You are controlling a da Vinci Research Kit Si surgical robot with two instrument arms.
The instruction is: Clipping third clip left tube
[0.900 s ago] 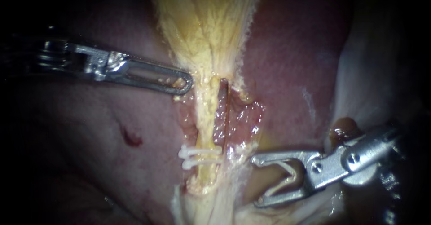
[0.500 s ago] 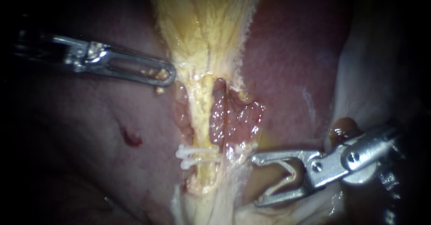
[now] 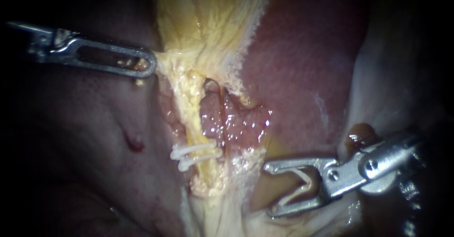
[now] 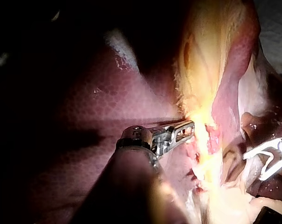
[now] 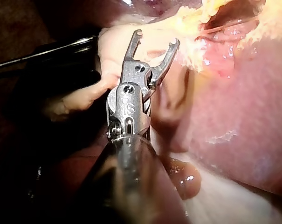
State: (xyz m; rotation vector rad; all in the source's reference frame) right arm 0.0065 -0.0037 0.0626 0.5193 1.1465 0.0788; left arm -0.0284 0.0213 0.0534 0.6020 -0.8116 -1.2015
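Liver (image 3: 302,57) forms the dark red background. Left instrument (image 3: 147,65), jaws closed on yellow tissue (image 3: 172,59) below the gallbladder (image 3: 208,14), holds it taut sideways. Left tube (image 3: 189,114), yellow, runs down to two white clips (image 3: 196,154) set across it. Right instrument (image 3: 269,189) lies well apart from the tube, beside its lower end. Its jaws are wide, and a loaded clip (image 3: 308,184) touches both.

Tally now: two instruments, left instrument (image 3: 148,67) and right instrument (image 3: 269,189). Two tubes (image 3: 190,109). Two clips (image 3: 196,149) across left tube, one loaded clip (image 3: 308,184) right of tubes. One gallbladder (image 3: 208,14), one liver (image 3: 302,66).
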